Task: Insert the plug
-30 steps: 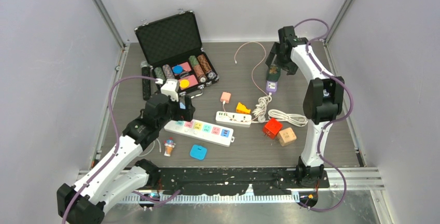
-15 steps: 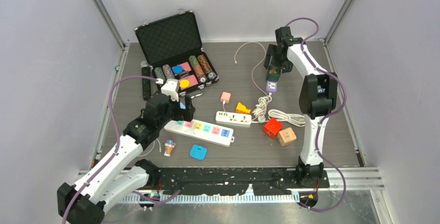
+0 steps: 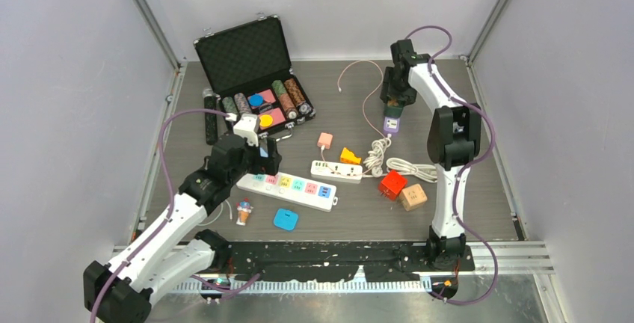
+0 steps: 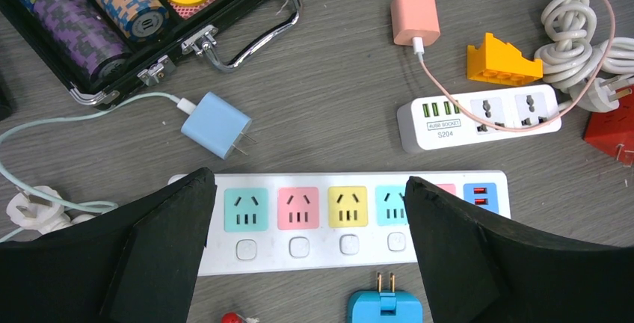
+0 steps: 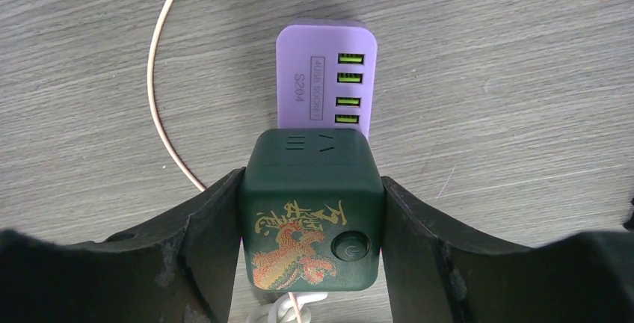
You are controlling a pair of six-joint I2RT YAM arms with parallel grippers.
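Your right gripper (image 5: pixel 312 218) is clamped on the dark green cube plug (image 5: pixel 312 188), one finger pressed flat against each side, the gold dragon print and round button facing the wrist camera. The cube sits over one end of the purple power strip (image 5: pixel 325 76), hiding that end; the strip's four green USB ports show just beyond the cube. You cannot tell from these views whether the cube is seated in the strip or only above it. Both are at the far right of the table (image 3: pixel 448 151). A thin pink cable (image 5: pixel 161 76) curves past the strip's left side, apart from it.

Your left gripper (image 4: pixel 308 182) is spread wide and holds nothing. It hangs over the long white strip with coloured sockets (image 4: pixel 340 222) at the near left, its fingers straddling the teal, pink, yellow and light blue outlets. A light blue charger (image 4: pixel 215 125) lies just beyond that strip, prongs towards it, and a blue adapter (image 4: pixel 384 309) lies on the near side. Farther right are a pink charger (image 4: pixel 413 18), a yellow block (image 4: pixel 499 61) and a small white strip (image 4: pixel 482 117). The open chip case (image 3: pixel 254 69) stands at the far left.
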